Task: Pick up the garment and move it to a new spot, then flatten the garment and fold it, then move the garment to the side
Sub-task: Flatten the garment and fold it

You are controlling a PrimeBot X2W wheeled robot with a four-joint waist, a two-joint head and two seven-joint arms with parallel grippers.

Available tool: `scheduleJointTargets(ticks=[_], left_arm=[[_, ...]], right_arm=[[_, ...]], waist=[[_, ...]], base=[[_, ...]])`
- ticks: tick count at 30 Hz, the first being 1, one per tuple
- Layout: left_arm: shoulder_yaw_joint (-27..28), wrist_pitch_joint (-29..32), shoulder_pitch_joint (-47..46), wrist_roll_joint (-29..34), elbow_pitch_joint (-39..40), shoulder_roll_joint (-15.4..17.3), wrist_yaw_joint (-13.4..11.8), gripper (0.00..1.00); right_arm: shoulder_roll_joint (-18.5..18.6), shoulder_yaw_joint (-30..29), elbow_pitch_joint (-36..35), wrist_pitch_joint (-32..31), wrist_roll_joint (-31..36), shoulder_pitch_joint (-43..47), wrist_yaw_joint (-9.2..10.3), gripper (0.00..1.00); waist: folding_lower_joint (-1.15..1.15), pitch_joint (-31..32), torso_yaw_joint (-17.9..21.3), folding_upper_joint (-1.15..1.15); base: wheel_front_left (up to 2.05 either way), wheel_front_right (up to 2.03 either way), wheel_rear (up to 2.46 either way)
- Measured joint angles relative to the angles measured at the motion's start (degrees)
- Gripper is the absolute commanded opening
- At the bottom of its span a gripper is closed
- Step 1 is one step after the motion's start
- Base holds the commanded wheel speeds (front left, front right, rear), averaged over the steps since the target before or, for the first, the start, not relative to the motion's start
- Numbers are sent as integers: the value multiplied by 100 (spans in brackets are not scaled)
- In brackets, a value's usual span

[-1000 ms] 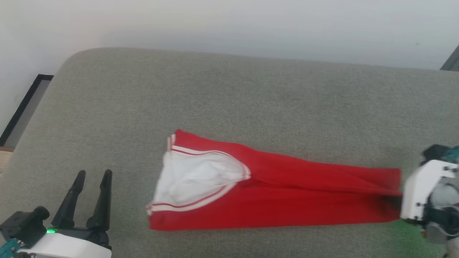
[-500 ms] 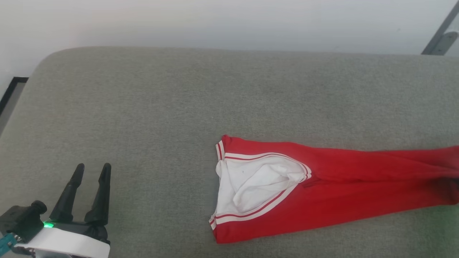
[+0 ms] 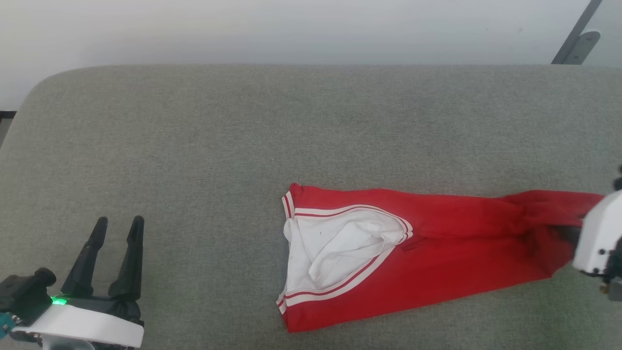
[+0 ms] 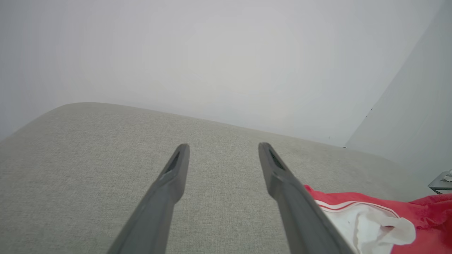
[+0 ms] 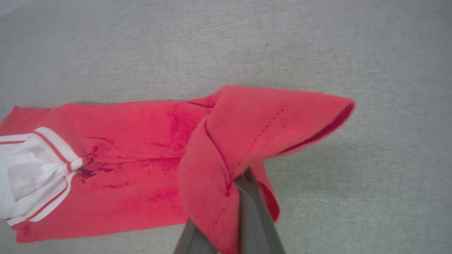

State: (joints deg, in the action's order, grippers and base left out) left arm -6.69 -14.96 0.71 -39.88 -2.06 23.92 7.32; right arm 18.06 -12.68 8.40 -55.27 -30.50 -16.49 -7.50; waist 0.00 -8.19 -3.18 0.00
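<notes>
Right gripper (image 5: 246,185) is clamped tight on the shirt (image 3: 437,253), pinching a bunched red corner at the hem end. In the right wrist view the cloth drapes over its fingers (image 5: 254,225) like a hood and hides the tips, so I can't tell how much fabric sits between them. That corner looks raised off the grey cushion (image 3: 218,146). The remaining length of the shirt lies flat on the cushion, stretched away from the right gripper toward my left side. At the end farthest from the right gripper is the white sleeve (image 3: 335,248), open and crumpled, edged with red-and-white striped trim (image 3: 340,287). The shirt is folded long and narrow, plain red side up, with wrinkles gathering close to the grip. In the head view the right gripper's white housing sits at the shirt's end, with red cloth bunching into it.

Left gripper (image 3: 119,221) is spread wide with nothing between its fingers, held up over bare cushion. The shirt is well apart from it, off to its right. In the left wrist view the sleeve end shows low, past the right-hand finger (image 4: 282,183); I see no contact there. Ahead of the left gripper I see cushion up to its rounded far edge, then a plain pale wall (image 4: 212,53).
</notes>
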Motion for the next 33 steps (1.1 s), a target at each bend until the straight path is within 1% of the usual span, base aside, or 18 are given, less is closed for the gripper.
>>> scheduleJointTargets(ticks=[5, 10, 13, 18, 23, 27, 28, 29, 30, 31, 32, 33], left_arm=[[-4, 0, -3, -44, -3, 7, 0, 100], [-134, 0, -85, -103, -49, 3, 0, 100], [-222, 0, -168, -143, -91, -14, 0, 100], [-394, 0, -239, -148, -164, -33, 0, 100], [-508, 1, -297, -186, -220, -36, 0, 100], [-568, 0, -325, -200, -268, -38, 0, 100], [-568, 0, -325, -200, -268, -38, 0, 100], [-572, 0, -326, -200, -277, -38, 0, 100], [-572, 0, -327, -201, -289, -37, 0, 100], [-578, 0, -327, -207, -300, -36, 0, 100], [-581, 0, -327, -210, -311, -36, 0, 100], [-575, 0, -326, -216, -321, -34, 0, 100]], right_arm=[[-135, 572, -691, -177, -257, 119, 0, 0], [-331, 1257, -862, -246, -408, 40, 0, 0], [-453, 1724, -743, -212, -492, -133, 0, 0], [-683, 2424, -345, -30, -657, -424, 0, 0], [-803, 3112, 162, 190, -777, -705, 0, 0], [-824, 3474, 645, 444, -832, -906, 0, 0], [-824, 3474, 645, 444, -832, -906, 0, 17], [-818, 3542, 771, 504, -832, -944, 0, 17], [-822, 3594, 892, 582, -834, -987, 0, 38], [-817, 3628, 989, 657, -834, -1027, 0, 97], [-805, 3664, 1080, 731, -834, -1072, 0, 100], [-790, 3697, 1148, 780, -838, -1113, 0, 100]], waist=[[0, 0, -90, 0], [0, 1, -284, 0], [0, 12, -426, 0], [0, 60, -688, 0], [0, 127, -925, 0], [0, 174, -1077, 0], [0, 174, -1077, 0], [0, 185, -1105, 0], [0, 198, -1126, 0], [0, 209, -1140, 0], [0, 221, -1148, 0], [0, 230, -1149, 0]], base=[[0, 0, 0], [0, 0, 0], [0, 0, 0], [0, 0, 0], [0, 0, 0], [0, 0, 0], [0, 0, 0], [0, 0, 0], [0, 0, 0], [0, 0, 0], [0, 0, 0], [0, 0, 0]])
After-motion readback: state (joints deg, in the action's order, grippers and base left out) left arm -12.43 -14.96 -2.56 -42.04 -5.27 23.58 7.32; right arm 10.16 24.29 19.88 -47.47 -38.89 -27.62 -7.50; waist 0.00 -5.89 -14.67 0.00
